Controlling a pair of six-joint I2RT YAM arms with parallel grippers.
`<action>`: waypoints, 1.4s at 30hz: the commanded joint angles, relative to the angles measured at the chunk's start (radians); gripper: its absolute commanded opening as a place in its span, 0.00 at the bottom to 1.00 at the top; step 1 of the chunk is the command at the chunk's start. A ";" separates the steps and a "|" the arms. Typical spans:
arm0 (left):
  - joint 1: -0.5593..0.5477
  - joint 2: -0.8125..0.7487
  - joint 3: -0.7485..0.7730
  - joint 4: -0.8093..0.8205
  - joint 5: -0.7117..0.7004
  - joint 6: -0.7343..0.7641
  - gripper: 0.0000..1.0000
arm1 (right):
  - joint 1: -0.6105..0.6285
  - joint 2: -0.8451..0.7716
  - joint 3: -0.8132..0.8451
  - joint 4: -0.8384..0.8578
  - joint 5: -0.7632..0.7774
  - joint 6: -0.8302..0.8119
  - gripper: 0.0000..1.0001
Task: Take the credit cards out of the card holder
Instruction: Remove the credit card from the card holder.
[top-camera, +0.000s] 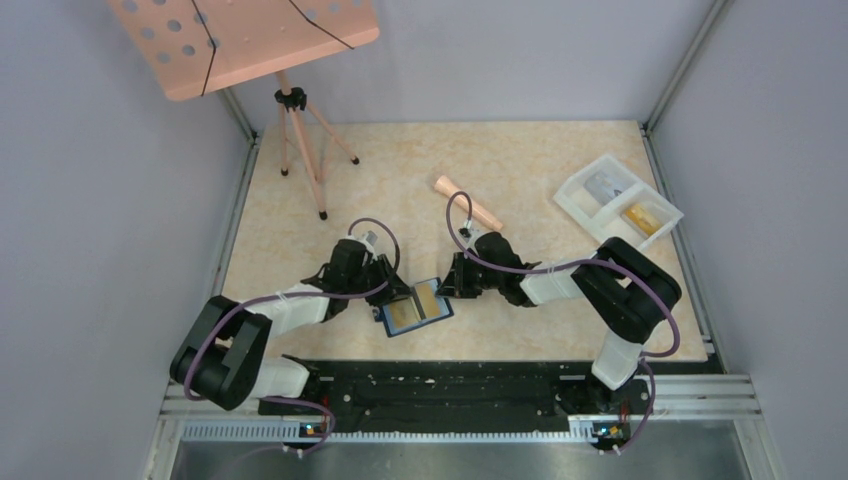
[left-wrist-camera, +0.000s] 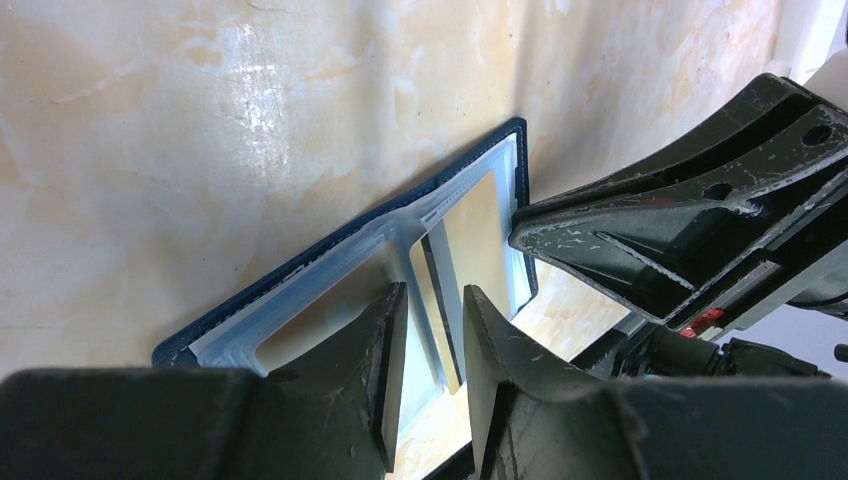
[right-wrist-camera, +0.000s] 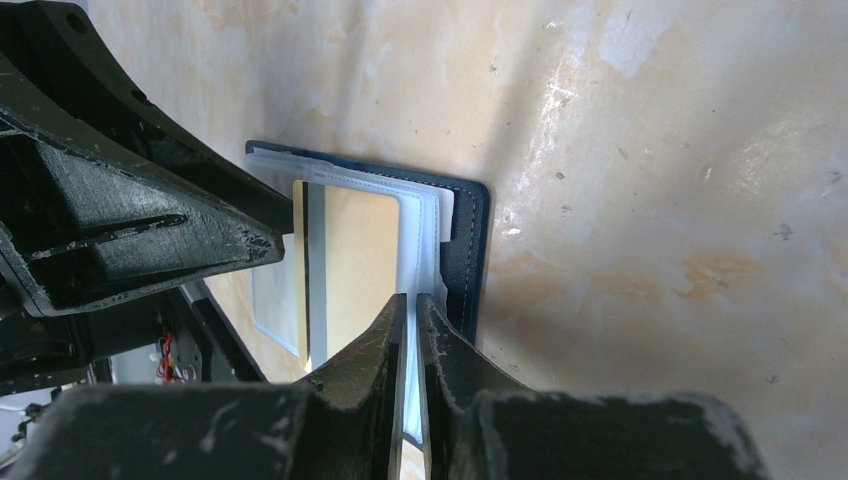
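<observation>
The navy card holder (top-camera: 392, 327) lies open near the table's front edge, between both grippers. A tan-gold credit card (top-camera: 420, 302) shows in its pale blue pockets (left-wrist-camera: 330, 275). My left gripper (left-wrist-camera: 435, 295) is open, its fingers on either side of the edge of a card (left-wrist-camera: 480, 225) that sticks out of the pocket, with gaps on both sides. My right gripper (right-wrist-camera: 412, 300) is shut on the pale blue pocket edge of the card holder (right-wrist-camera: 465, 240), next to the tan-gold card (right-wrist-camera: 360, 260). The rest of the pockets is hidden.
At the back right stands a white two-compartment tray (top-camera: 575, 198), with a pale card (top-camera: 605, 185) and a gold card (top-camera: 645, 215) in it. A peach stick (top-camera: 468, 203) lies mid-table. A tripod stand (top-camera: 300, 130) stands at the back left.
</observation>
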 joint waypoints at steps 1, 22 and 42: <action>-0.015 0.009 -0.016 0.039 -0.045 -0.009 0.34 | 0.000 0.031 -0.027 -0.028 0.030 -0.020 0.09; -0.032 -0.037 -0.029 0.042 -0.089 -0.052 0.00 | 0.001 0.032 -0.030 -0.034 0.041 -0.012 0.08; 0.030 -0.248 0.058 -0.336 -0.135 0.050 0.00 | -0.007 -0.024 -0.012 -0.113 0.084 -0.057 0.08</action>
